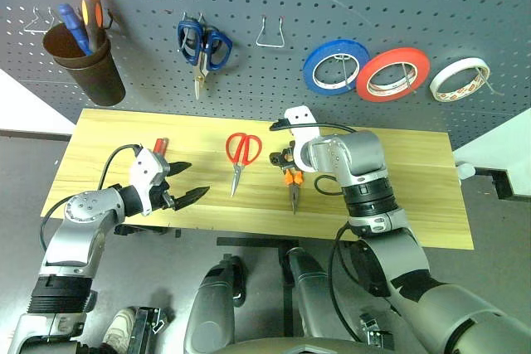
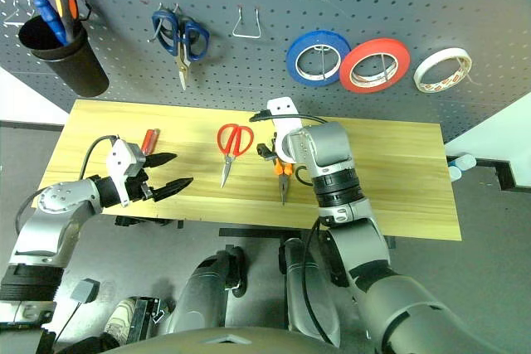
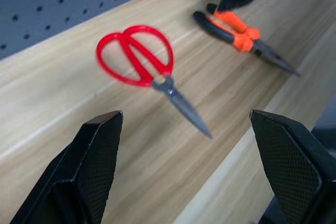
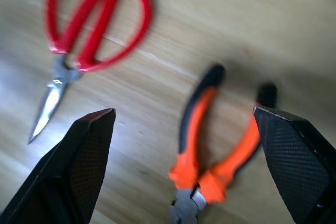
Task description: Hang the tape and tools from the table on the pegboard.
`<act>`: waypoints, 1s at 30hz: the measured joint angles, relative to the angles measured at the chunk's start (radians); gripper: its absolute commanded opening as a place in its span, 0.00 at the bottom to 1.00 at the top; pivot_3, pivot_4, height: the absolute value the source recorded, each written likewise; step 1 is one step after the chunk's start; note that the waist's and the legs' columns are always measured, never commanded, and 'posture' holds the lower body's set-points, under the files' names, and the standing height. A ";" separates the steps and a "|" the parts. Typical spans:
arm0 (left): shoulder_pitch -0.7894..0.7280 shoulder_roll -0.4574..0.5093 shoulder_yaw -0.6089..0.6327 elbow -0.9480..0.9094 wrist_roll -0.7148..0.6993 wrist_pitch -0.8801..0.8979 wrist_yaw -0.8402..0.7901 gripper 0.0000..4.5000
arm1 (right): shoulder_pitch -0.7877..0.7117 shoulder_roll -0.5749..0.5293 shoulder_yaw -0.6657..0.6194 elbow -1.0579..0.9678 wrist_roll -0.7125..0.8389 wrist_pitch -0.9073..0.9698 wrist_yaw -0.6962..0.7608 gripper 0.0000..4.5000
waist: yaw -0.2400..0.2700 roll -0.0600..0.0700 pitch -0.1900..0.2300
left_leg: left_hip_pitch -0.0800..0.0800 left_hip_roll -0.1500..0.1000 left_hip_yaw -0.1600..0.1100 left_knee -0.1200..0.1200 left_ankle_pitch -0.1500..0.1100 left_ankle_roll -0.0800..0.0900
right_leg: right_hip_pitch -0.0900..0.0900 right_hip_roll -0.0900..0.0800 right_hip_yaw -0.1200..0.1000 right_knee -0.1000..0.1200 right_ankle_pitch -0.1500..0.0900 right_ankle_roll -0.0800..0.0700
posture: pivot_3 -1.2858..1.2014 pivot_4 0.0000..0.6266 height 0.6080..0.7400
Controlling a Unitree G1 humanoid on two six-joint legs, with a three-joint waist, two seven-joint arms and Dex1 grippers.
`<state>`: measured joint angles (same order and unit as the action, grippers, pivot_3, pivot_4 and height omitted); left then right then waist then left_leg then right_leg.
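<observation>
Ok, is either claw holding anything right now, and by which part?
Nothing is held. The left claw and right claw are both open; scissors and pliers lie on the table.

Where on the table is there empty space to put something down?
The biggest bare patch of the table is its right end, between the pliers and the right edge. A smaller gap lies at the far left, past the screwdriver. The middle is crowded: the red scissors, the pliers and both open grippers, left and right, sit close together.
</observation>
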<state>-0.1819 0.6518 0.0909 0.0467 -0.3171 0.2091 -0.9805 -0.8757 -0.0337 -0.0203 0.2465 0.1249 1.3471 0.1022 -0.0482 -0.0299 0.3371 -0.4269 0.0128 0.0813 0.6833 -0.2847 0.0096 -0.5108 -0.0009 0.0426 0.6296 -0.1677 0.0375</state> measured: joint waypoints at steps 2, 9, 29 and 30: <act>-0.010 0.000 0.000 0.016 0.000 -0.002 -0.010 0.90 | 0.000 0.005 -0.023 0.013 -0.005 -0.009 -0.026 0.97 | 0.000 0.000 0.000 | 0.000 0.000 0.000 0.000 0.000 0.000 | 0.000 0.000 0.000 0.000 0.000 0.000 | 0.52 0.63 0.95; -0.043 0.000 -0.016 0.030 0.003 -0.009 -0.029 0.90 | 0.005 0.016 -0.040 0.064 -0.025 -0.051 -0.074 0.97 | -0.003 0.000 0.000 | 0.000 0.000 0.000 0.000 0.000 0.000 | 0.000 0.001 0.000 0.000 0.000 0.000 | 0.52 0.63 0.95; -0.044 0.026 -0.035 0.029 -0.014 0.002 -0.111 0.90 | 0.082 0.079 -0.023 0.095 -0.042 -0.070 -0.127 0.97 | -0.022 0.000 0.000 | 0.000 0.001 -0.001 0.000 0.000 0.000 | 0.000 0.002 0.000 -0.001 0.000 0.001 | 0.52 0.62 0.95; -0.044 0.028 -0.035 0.029 -0.016 0.003 -0.116 0.90 | 0.082 0.082 -0.024 0.096 -0.042 -0.073 -0.130 0.97 | -0.022 0.000 0.000 | 0.000 0.001 -0.001 0.000 0.000 0.000 | 0.000 0.002 0.000 -0.001 0.000 0.001 | 0.52 0.62 0.95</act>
<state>-0.2263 0.6798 0.0563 0.0752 -0.3327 0.2119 -1.0966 -0.7937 0.0487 -0.0446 0.3422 0.0833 1.2745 -0.0281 -0.0701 -0.0300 0.3370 -0.4272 0.0140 0.0806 0.6829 -0.2847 0.0096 -0.5109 0.0012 0.0425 0.6286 -0.1680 0.0380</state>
